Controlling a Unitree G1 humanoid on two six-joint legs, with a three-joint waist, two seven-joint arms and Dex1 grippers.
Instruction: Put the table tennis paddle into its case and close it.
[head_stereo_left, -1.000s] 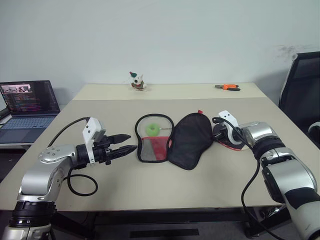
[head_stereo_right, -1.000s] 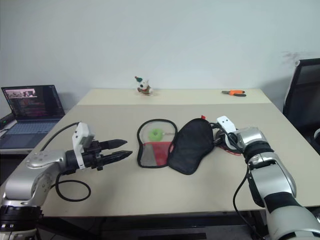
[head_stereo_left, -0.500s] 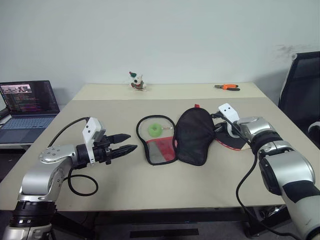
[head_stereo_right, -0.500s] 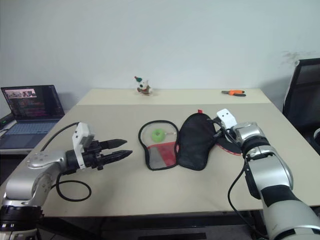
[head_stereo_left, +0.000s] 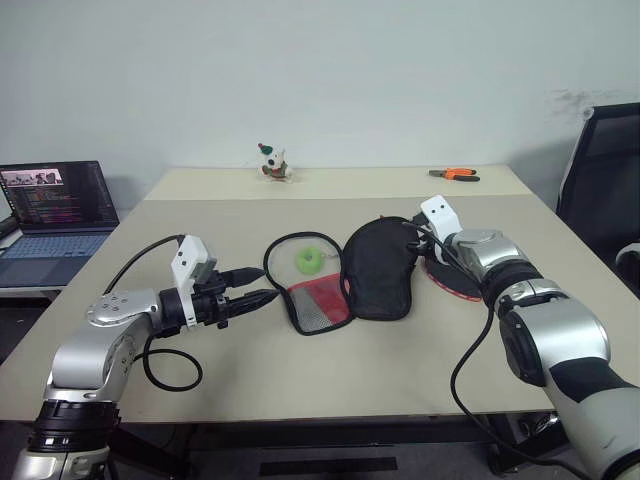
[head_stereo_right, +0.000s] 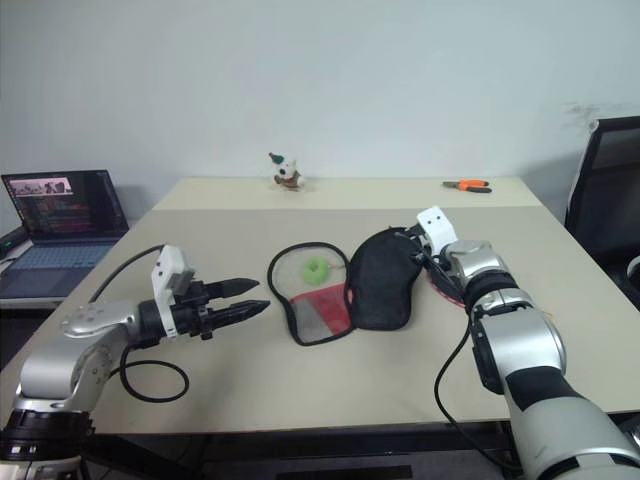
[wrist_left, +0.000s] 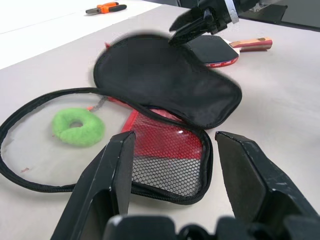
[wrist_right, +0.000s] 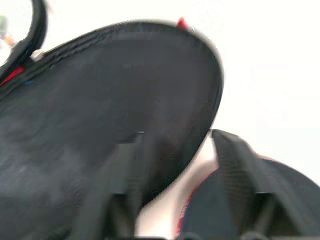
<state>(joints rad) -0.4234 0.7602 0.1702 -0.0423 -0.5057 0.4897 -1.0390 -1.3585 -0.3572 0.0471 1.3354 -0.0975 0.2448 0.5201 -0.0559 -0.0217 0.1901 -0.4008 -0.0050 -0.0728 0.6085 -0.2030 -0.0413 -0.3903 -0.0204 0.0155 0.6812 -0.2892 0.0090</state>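
While the case (head_stereo_left: 345, 280) lies unzipped, right gripper (wrist_left: 192, 26) parted and empty at its black flap, left gripper (head_stereo_left: 262, 283) open, empty: reach past the case for the table tennis paddle (wrist_left: 220, 49).

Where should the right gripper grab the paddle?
By the wooden handle, coming from the robot's right. The table tennis paddle lies flat beside the case, its black face toward the case's flap and partly behind the right gripper, while the handle sticks out free.
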